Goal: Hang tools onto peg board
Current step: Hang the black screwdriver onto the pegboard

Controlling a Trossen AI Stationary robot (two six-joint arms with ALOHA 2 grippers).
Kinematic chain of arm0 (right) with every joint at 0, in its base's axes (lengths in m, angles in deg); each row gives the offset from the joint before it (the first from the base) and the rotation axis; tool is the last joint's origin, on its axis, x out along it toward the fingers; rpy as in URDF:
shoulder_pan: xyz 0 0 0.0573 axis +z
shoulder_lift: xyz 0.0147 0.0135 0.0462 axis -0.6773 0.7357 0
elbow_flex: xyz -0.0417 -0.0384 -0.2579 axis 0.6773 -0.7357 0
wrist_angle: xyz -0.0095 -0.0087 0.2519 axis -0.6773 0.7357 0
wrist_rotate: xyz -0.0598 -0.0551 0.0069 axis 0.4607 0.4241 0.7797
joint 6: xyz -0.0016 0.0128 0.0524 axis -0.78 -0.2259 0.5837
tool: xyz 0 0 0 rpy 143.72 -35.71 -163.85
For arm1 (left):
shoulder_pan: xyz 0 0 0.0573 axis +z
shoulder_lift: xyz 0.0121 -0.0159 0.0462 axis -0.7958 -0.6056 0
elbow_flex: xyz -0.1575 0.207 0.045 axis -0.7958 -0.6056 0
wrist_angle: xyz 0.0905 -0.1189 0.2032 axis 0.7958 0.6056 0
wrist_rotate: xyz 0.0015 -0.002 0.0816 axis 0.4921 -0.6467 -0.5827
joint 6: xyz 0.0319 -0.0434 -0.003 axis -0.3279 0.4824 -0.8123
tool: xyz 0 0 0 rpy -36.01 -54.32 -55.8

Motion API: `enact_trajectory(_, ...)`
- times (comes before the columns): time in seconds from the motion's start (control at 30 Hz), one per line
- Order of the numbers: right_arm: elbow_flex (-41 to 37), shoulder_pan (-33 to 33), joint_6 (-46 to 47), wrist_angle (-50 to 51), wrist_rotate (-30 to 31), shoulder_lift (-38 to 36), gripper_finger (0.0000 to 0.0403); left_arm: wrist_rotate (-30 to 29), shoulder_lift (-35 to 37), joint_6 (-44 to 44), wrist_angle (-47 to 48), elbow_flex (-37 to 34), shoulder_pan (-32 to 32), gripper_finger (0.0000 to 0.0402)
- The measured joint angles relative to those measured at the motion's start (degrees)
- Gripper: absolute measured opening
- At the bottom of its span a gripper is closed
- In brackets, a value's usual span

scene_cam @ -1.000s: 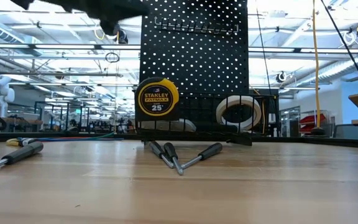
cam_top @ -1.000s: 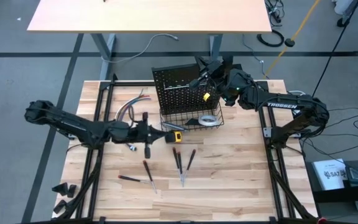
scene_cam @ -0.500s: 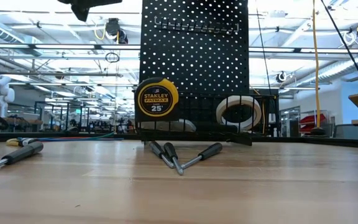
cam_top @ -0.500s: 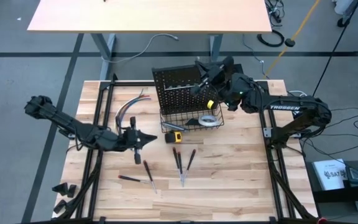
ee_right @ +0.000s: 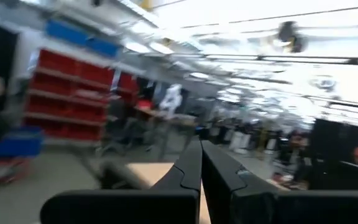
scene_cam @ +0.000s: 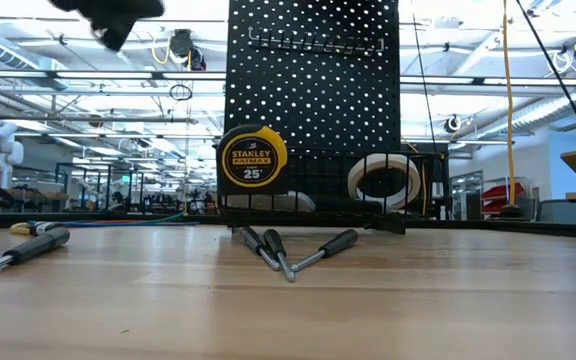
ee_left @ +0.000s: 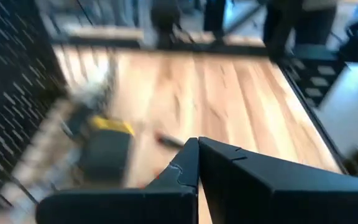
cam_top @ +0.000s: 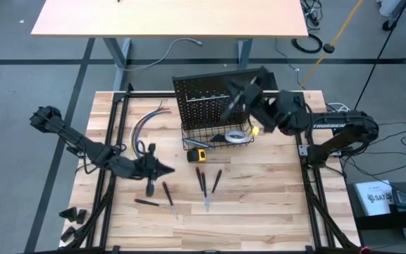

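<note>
The black peg board (cam_top: pixel 197 99) stands upright at the table's far middle, with its wire basket (cam_top: pixel 196 132) at its foot. The white tape roll (cam_top: pixel 237 136) lies in the basket. The yellow-black tape measure (cam_top: pixel 198 154) sits on the table before the basket and also shows in the low view (scene_cam: pixel 253 158). Three screwdrivers (cam_top: pixel 204 185) lie near the middle of the table, and two more (cam_top: pixel 162 199) lie to their left. My left gripper (cam_top: pixel 169 169) is shut and empty, above the table left of the screwdrivers. My right gripper (cam_top: pixel 230 104) is shut and empty, blurred, at the board's right side.
A bundle of coloured cables (cam_top: pixel 146 123) lies left of the peg board. A pale desk top (cam_top: pixel 168 17) stands beyond the table's far edge. Bare wood shows at the table's near and right parts.
My left gripper has gone from beside the tape measure toward the table's near edge and a little left. My right gripper has risen a little, still at the peg board's right part, and it is blurred in motion. The tools have stayed where they were.
</note>
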Motion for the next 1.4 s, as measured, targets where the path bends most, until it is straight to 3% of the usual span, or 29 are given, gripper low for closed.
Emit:
enact_trajectory(0.17, 0.07, 8.58, 12.12, 18.65, 0.04, -0.39, 0.0, 0.41, -2.27, 5.74, 3.73, 0.0, -4.13, 0.0008)
enact_trajectory(0.27, 0.07, 13.87, 26.36, 30.96, 0.25, 0.76, 0.0, -1.05, -4.16, 5.71, 3.76, 0.0, -5.31, 0.0008)
enact_trajectory(0.4, 0.07, 21.14, 47.36, 43.57, 5.82, 4.67, 0.0, -7.01, -5.75, 3.77, 3.85, 0.02, -5.73, 0.0008)
enact_trajectory(0.53, 0.07, 25.77, 69.73, 53.89, 7.42, 9.49, 0.0, -12.01, -4.99, -1.67, 0.76, -1.72, -5.56, 0.0008)
enact_trajectory(0.77, 0.07, 28.16, 99.06, 62.2, 4.3, 18.3, 0.0, -3.14, -0.11, -10.62, -6.98, -6.98, -0.89, 0.0008)
enact_trajectory(0.9, 0.07, 27.15, 104.55, 60.52, -1.12, 23.04, 0.0, 0.4, 4.72, -10.91, -8.7, -9.49, 1.78, 0.0008)
enact_trajectory(1.03, 0.07, 25.99, 101.97, 57.43, -3.82, 26.73, 0.0, 5.35, 8.02, -10.92, -11.82, -11.57, 2.22, 0.0008)
enact_trajectory(1.17, 0.09, 24.39, 100.36, 54.64, -10.14, 28.72, 0.0, 6.06, 8.55, -9.61, -12.02, -11.87, 2.15, 0.0008)
enact_trajectory(1.4, 0.11, 22.21, 103.54, 53.99, -11.8, 30.49, 0.0017, 6.38, 7.77, -9.33, -11.55, -11.89, 1.68, 0.0008)
